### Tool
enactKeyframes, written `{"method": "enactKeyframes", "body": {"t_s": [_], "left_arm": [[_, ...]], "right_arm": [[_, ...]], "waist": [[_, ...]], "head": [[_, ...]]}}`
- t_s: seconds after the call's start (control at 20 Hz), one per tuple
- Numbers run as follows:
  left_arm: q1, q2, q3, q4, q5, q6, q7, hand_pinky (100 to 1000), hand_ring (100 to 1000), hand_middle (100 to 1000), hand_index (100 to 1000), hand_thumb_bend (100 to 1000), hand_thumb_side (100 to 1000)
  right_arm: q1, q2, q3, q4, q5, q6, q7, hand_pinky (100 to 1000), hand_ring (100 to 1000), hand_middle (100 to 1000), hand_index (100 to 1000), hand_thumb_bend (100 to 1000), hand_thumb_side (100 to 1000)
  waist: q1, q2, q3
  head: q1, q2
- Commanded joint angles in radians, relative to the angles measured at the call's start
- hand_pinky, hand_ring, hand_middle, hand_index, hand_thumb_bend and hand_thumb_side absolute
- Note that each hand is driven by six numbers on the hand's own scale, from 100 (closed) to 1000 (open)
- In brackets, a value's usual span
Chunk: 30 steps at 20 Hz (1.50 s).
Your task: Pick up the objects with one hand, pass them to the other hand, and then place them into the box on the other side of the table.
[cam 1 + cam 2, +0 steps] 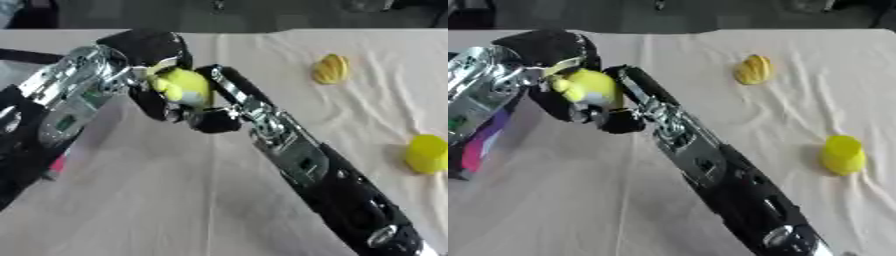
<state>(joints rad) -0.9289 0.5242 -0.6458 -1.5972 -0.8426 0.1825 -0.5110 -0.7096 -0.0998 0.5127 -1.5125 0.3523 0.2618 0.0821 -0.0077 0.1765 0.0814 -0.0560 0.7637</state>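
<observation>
A yellow-green rounded object (184, 85) is held above the table's left part, between both hands. My left hand (147, 46) comes in from the left on a silver forearm and curls over the object's top and left side. My right hand (217, 120) reaches up from the lower right. Its fingers (229, 80) lie along the object's right side, and its thumb is below the object. Both hands touch the object. A box with a pink and purple edge (481, 141) shows at the left, mostly hidden under my left arm.
A yellow-orange ridged object (331, 69) lies on the cream cloth (175, 200) at the back right. A yellow cup-shaped object (427, 154) sits near the right edge. My right forearm (332, 185) crosses the middle of the table diagonally.
</observation>
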Motion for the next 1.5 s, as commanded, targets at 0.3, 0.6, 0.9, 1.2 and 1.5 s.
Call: {"method": "enactKeyframes", "body": {"t_s": [0.3, 0.6, 0.9, 1.2, 1.5], "left_arm": [[-0.014, 0.037, -0.002, -0.111, -0.018, 0.0, -0.034, 637, 566, 441, 484, 282, 136], [-0.003, 0.067, 0.012, -0.142, -0.026, 0.003, -0.085, 633, 546, 421, 466, 261, 100], [0.016, 0.111, 0.041, -0.196, -0.051, 0.006, -0.074, 626, 520, 395, 443, 322, 100], [0.07, 0.181, 0.109, -0.302, -0.03, 0.05, -0.008, 625, 504, 363, 420, 351, 100], [0.194, 0.317, 0.23, -0.359, 0.038, 0.137, 0.035, 633, 499, 348, 409, 336, 100]], "right_arm": [[-0.009, 0.002, 0.006, -0.013, -0.003, 0.01, 0.014, 788, 597, 454, 566, 100, 100], [-0.002, -0.032, 0.004, -0.019, 0.037, -0.001, 0.051, 832, 745, 679, 813, 367, 100], [0.027, -0.092, -0.007, -0.031, 0.126, -0.081, 0.143, 856, 802, 766, 891, 424, 100], [0.054, -0.135, -0.031, -0.053, 0.169, -0.115, 0.204, 859, 812, 775, 903, 626, 240], [0.047, -0.174, -0.042, -0.087, 0.153, -0.106, 0.199, 859, 814, 777, 903, 625, 245]], "waist": [[-0.002, -0.017, 0.0], [-0.002, -0.02, -0.001], [0.0, -0.021, -0.007], [0.003, -0.019, -0.009], [0.002, -0.014, -0.01]], "head": [[-0.005, 0.005], [-0.008, 0.003], [-0.004, -0.008], [-0.013, -0.008], [0.004, 0.006]]}}
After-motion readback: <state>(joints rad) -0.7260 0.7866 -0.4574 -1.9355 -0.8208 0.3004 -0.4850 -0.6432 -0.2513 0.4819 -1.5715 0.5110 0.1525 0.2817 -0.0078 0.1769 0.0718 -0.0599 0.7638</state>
